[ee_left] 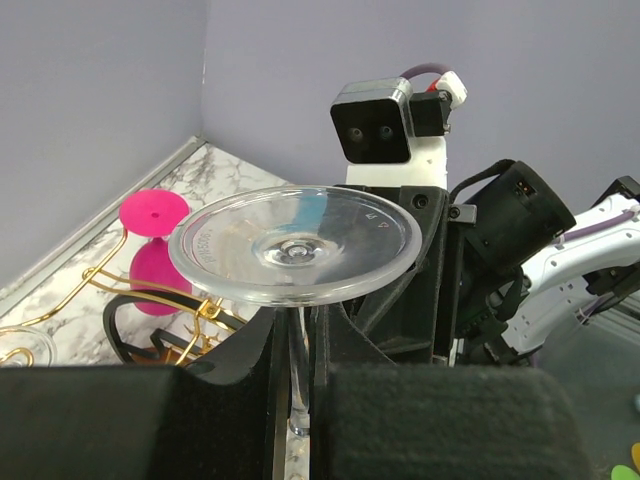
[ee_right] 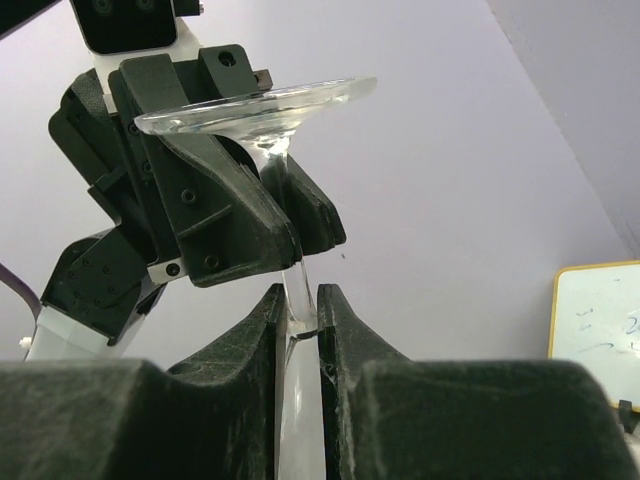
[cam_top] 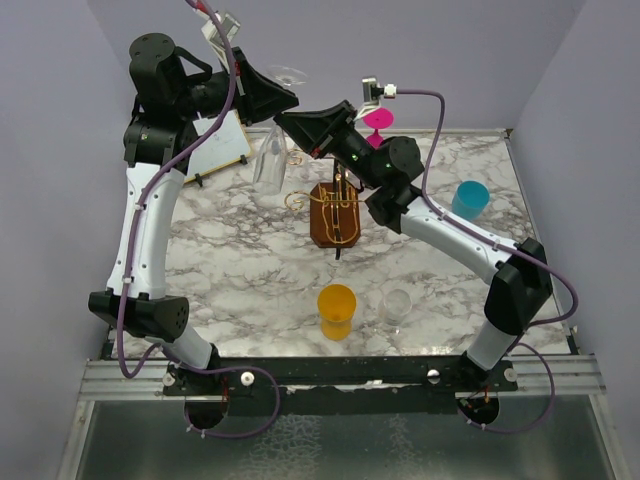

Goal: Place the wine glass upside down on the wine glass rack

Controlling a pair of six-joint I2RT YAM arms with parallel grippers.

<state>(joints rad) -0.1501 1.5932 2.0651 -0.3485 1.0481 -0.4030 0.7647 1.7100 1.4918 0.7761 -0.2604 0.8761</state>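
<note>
Nearest the lens, in the left wrist view, the padded black fingers of the left tool (ee_left: pixel 298 350) were clenched on the thin stem of the clear wine glass (ee_left: pixel 295 245), gripping just beneath its round foot. The glass was held upside down in the air, with the foot flat on top and the bowl hanging below. From above, a small whiteboard (cam_top: pixel 220 140) lay at the far left of the marble-patterned bench (cam_top: pixel 230 260). The glass's bowl hung over the far part of the bench, to the right of the whiteboard. It was just beside the left-hand scrolls of the wine glass rack (cam_top: pixel 338 205); whether it touched them could not be told. The rack was a gold wire stand on a dark brown wooden block near the middle of the bench. In front of it, near the arms' bases, stood an orange cup (cam_top: pixel 336 310) with a clear cup (cam_top: pixel 397 305) to its right. The right tool (ee_right: pixel 298 315) reached in from the right and was opening around the same stem, lower down than the left tool. Its two fingers stood slightly apart on either side of the stem. Behind the rack a pink goblet (cam_top: pixel 378 120) sat foot-up. A blue cup (cam_top: pixel 469 200) stood well apart at the far right.
</note>
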